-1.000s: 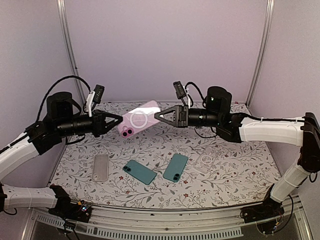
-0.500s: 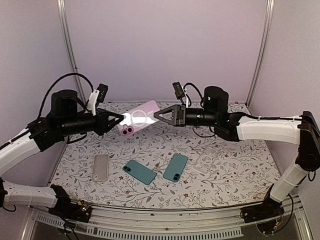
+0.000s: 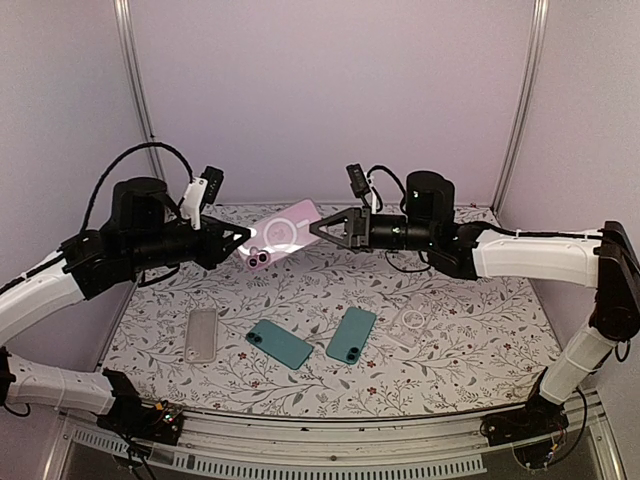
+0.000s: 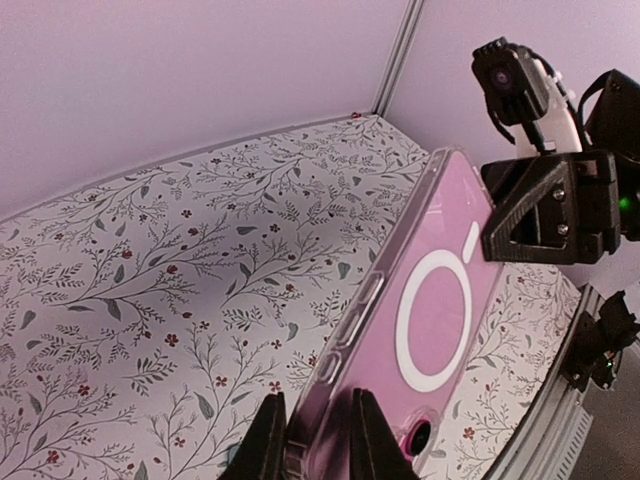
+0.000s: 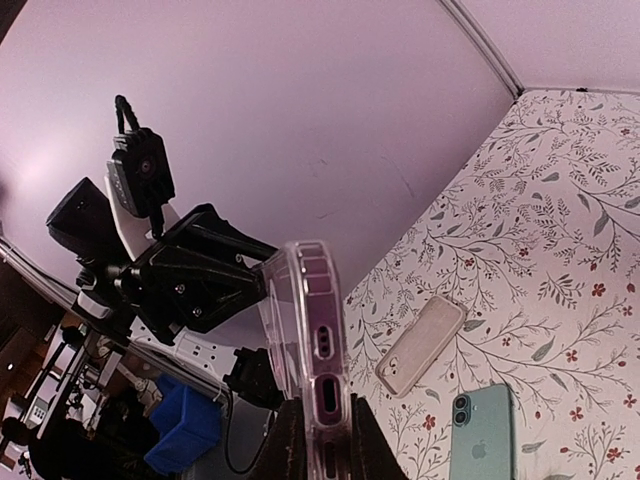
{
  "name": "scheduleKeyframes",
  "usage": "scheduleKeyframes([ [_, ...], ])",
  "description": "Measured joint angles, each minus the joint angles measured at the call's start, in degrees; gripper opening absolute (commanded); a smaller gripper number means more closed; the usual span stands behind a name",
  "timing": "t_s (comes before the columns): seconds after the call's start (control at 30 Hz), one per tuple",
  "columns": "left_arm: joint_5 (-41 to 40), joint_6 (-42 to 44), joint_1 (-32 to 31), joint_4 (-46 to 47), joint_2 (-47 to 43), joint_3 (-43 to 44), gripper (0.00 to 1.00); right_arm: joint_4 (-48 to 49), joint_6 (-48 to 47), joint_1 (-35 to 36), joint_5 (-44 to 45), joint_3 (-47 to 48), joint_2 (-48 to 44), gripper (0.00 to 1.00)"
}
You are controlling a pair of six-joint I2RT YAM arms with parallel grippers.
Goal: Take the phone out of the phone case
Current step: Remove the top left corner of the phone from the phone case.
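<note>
Pink phone [image 3: 283, 233], inside its clear case [image 5: 305, 290], hangs tilted in the air above the back of a floral table [image 3: 450, 360], its ringed back facing the overhead camera. The left gripper [image 3: 243, 238] is clamped on the lower end, where the camera lenses are; its wrist view shows a finger [image 4: 266, 440] on each side of the case. The right gripper [image 3: 315, 228] pinches the opposite, upper end, jaws closed tight on it. On the table nearer the arm bases, in a rough row from left to right, lie an empty case [image 3: 201, 334], a teal phone [image 3: 280, 343], a second teal phone [image 3: 351, 334], and a ringed case [image 3: 410, 322].
</note>
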Motion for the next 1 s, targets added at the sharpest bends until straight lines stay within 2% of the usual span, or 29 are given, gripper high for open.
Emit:
scheduleKeyframes([
  [0.27,-6.0,0.2,-2.4,-0.9,2.9,2.1,0.17,-2.0,0.2,-0.7,1.4,0.7,0.4,0.00],
  [0.43,-10.5,0.8,-4.2,-1.9,5.3,3.4,0.26,-3.3,0.2,-1.0,2.4,0.7,0.4,0.00],
  [0.53,-14.6,3.2,-4.8,-3.4,8.0,3.8,0.26,-4.5,0.4,0.2,3.5,1.3,0.5,0.00],
  [0.7,-17.0,5.3,-5.8,-5.8,11.3,3.8,0.26,-8.0,0.4,1.0,5.1,1.4,0.9,0.00],
  [1.0,-14.0,5.0,-6.0,-6.9,10.9,5.0,0.46,-8.0,0.2,1.2,5.4,1.4,0.9,0.00],
])
